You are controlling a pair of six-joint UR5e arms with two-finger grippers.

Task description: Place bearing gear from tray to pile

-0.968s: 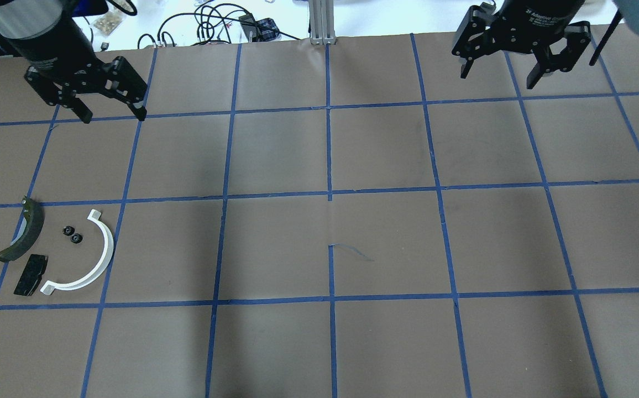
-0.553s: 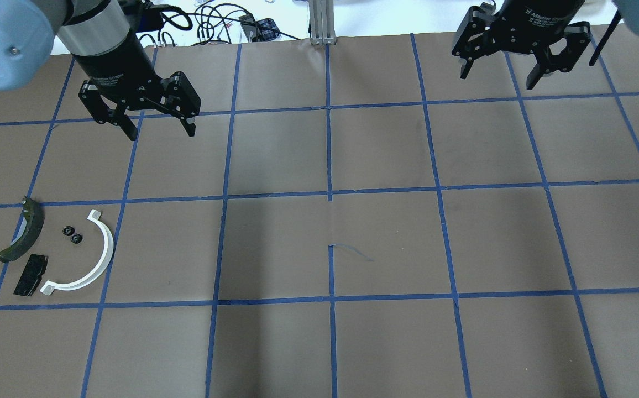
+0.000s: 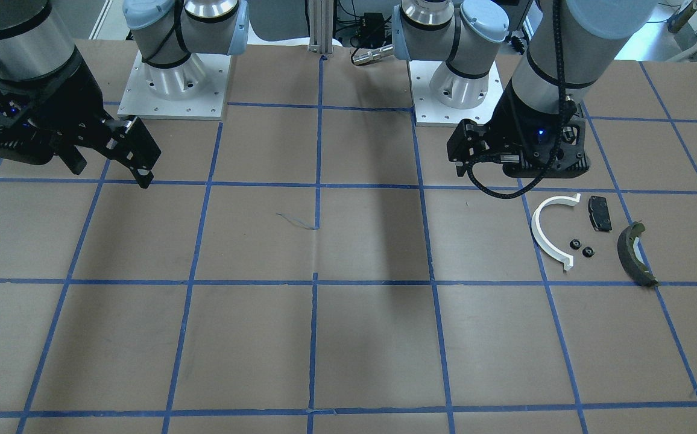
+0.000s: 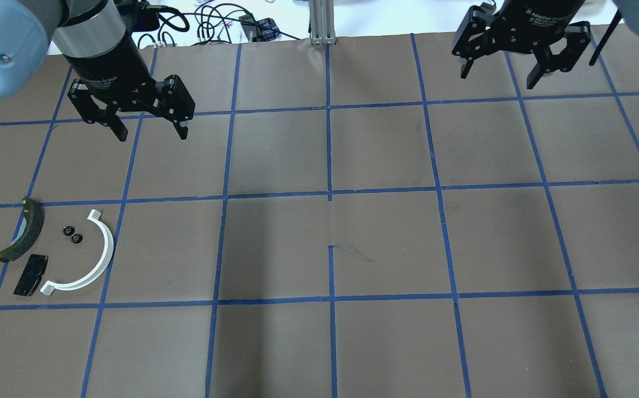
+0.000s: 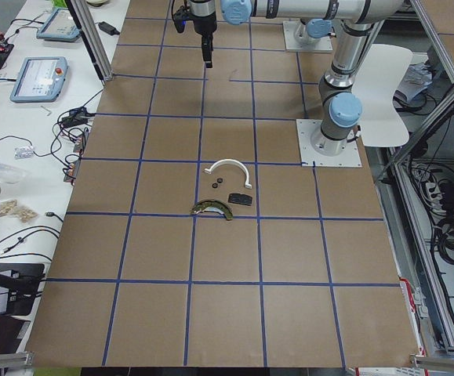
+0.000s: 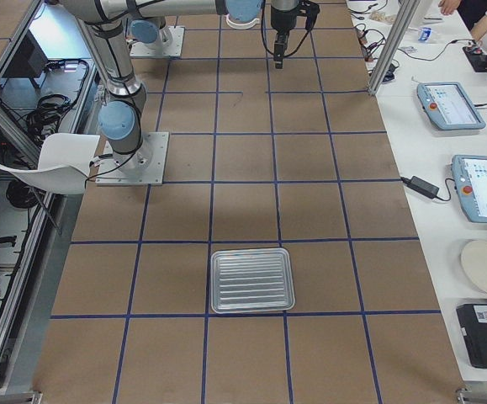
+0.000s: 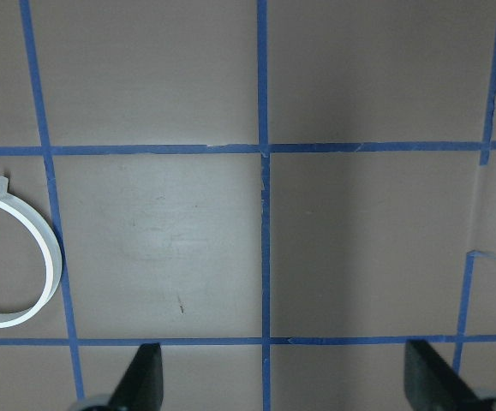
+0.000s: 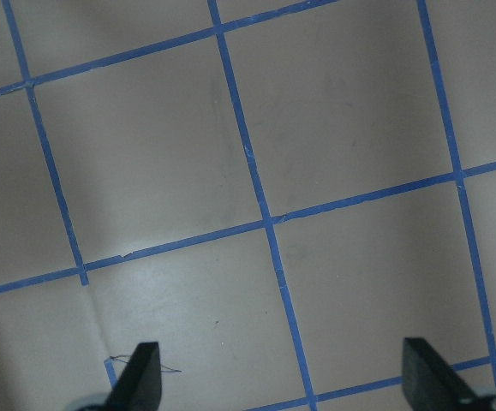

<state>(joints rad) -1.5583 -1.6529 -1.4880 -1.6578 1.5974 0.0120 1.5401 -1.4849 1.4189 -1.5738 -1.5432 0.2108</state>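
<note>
Two small black bearing gears (image 4: 72, 234) lie in the pile, between the dark olive shoe (image 4: 21, 232) and the white half-ring (image 4: 90, 260). The flat black pad (image 4: 31, 275) lies just below them. The pile also shows in the front view, with gears (image 3: 581, 247) and half-ring (image 3: 544, 232). My left gripper (image 4: 151, 130) is open and empty, above the table, far of the pile. Its wrist view shows the half-ring (image 7: 25, 257) at the left edge. My right gripper (image 4: 499, 80) is open and empty at the far right. The metal tray (image 6: 252, 279) looks empty.
The table is brown with a blue tape grid. Cables (image 4: 209, 22) lie beyond the far edge. The two arm bases (image 3: 173, 84) stand at the robot's side. The right wrist view shows only table and my right gripper (image 8: 283, 381).
My left gripper has moved right and slightly nearer over the table, then eased back a little left. It stays open. The right arm and the pile have not moved.
</note>
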